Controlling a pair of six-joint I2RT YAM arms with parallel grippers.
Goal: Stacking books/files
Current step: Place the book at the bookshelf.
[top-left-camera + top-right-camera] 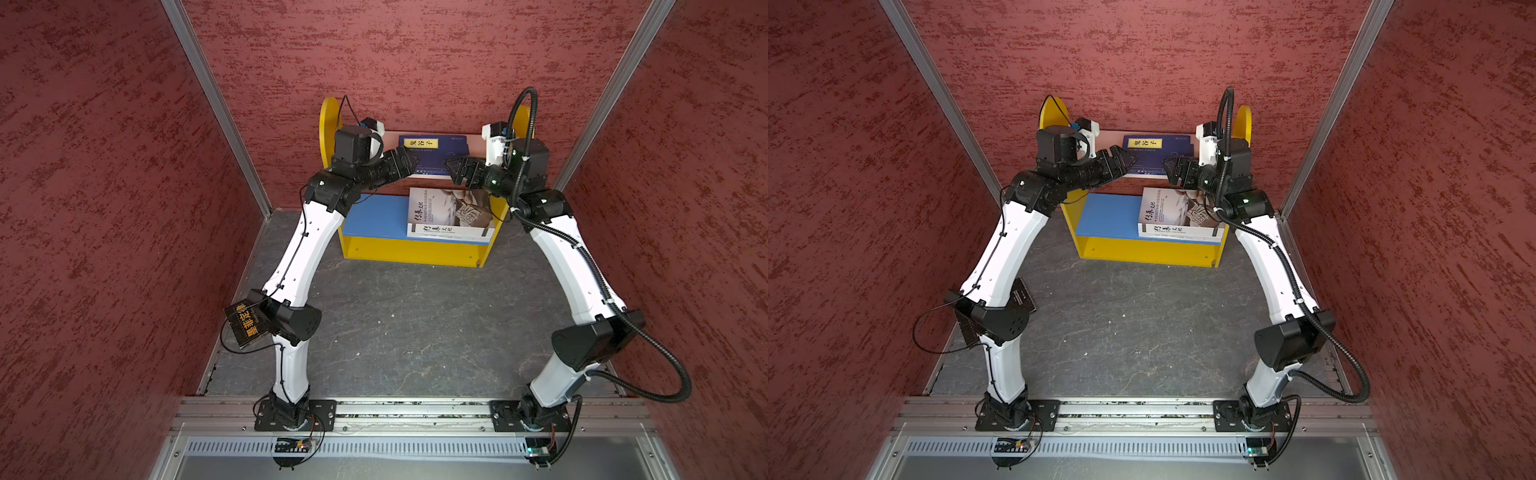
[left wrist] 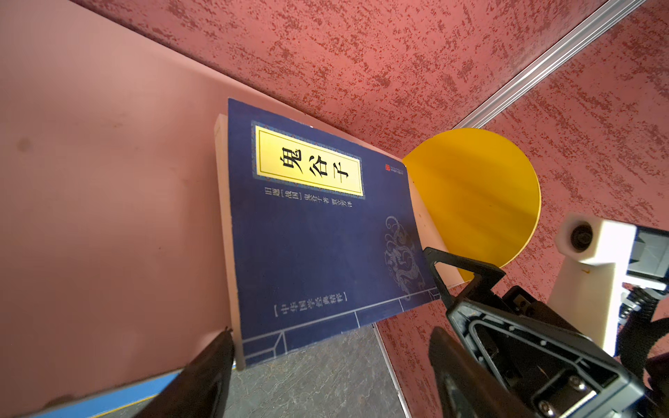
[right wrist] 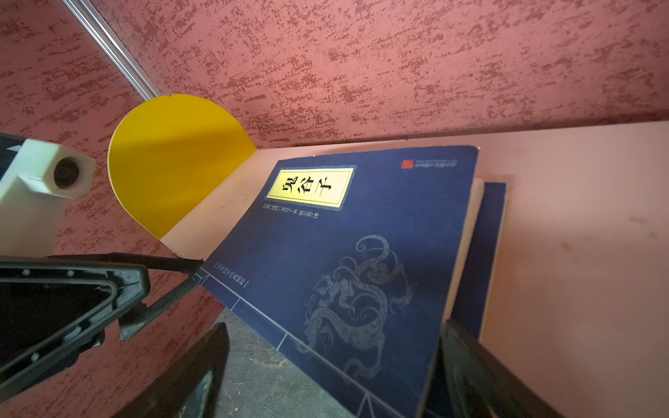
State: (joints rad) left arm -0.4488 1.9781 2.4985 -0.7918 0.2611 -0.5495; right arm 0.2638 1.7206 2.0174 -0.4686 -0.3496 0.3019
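There are five books: two navy books (image 3: 362, 253), one black book (image 1: 246, 324) and two white books (image 1: 449, 208). One shelf unit (image 1: 411, 249) and two robot arms (image 1: 299, 249) are present.

top views: overhead, whole scene | wrists: close, share navy book (image 2: 318, 235)

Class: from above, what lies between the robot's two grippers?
The navy book with the yellow title label, on the pink shelf, lies between the left gripper and the right gripper; both top views show it.
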